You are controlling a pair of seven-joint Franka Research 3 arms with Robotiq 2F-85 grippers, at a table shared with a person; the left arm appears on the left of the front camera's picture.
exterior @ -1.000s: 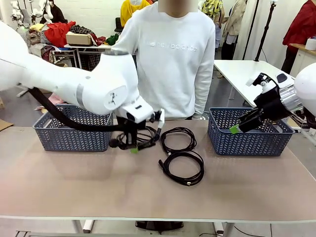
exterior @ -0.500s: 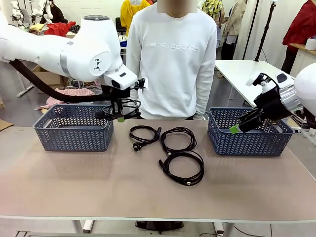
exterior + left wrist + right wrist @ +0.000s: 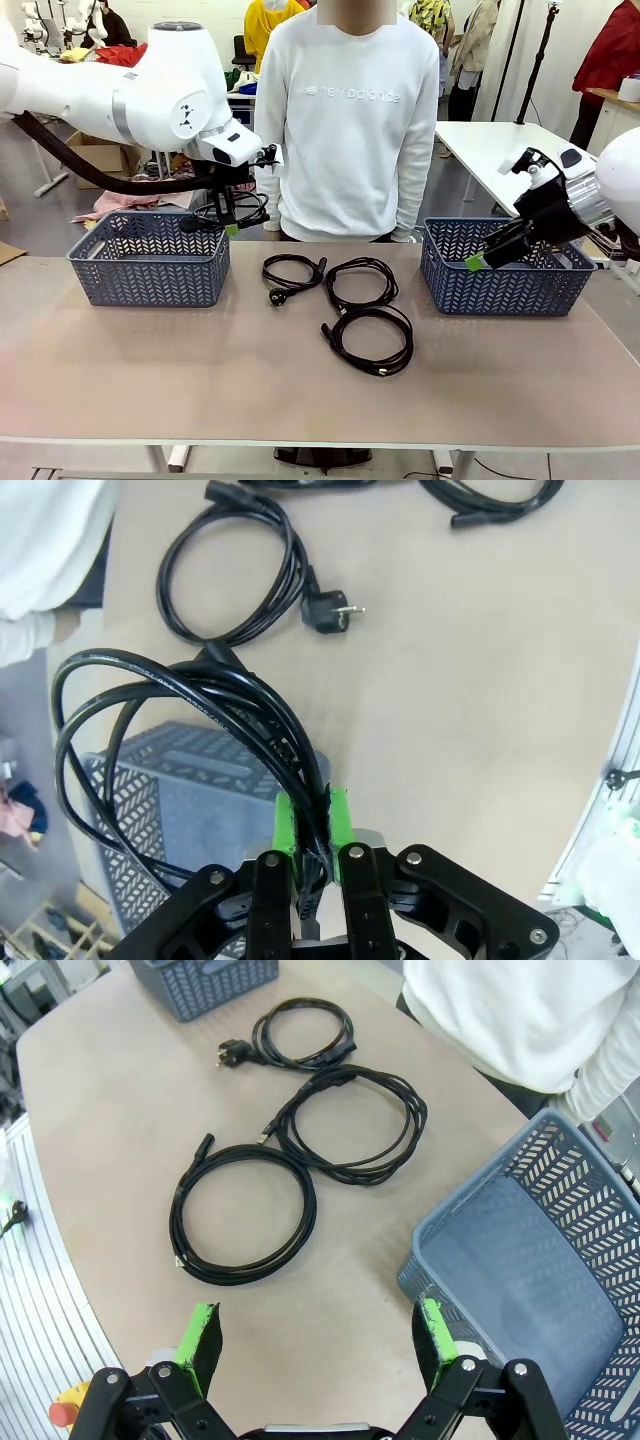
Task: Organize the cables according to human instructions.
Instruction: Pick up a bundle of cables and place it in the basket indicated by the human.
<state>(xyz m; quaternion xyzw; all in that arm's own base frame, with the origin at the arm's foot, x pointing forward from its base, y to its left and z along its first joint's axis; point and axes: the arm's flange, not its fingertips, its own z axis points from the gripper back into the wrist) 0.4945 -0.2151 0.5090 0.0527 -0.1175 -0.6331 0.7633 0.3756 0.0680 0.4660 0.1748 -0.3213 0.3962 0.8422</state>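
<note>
Nearest, at lower centre of the front view, the near cable (image 3: 369, 341) lay coiled flat on the desk (image 3: 150, 370). Beyond it sat the middle cable (image 3: 361, 282) and, just to its left, the plugged cable (image 3: 292, 272). At the right edge, the right fingers (image 3: 474, 262) hung spread apart and empty by the near wall of the right basket (image 3: 500, 285), well apart from all three loops. Farther back, at upper left, the left fingers (image 3: 232, 229) were clamped on the fourth cable (image 3: 238, 208), lifted clear of the desk. Its loop dangled over the right end of the left basket (image 3: 150, 270), whose open top lay below and mostly to picture left. A drop would likely want the loop carried a little leftward first, or it might drape over the rim. The person (image 3: 350, 120) stood behind the desk's far edge.
</note>
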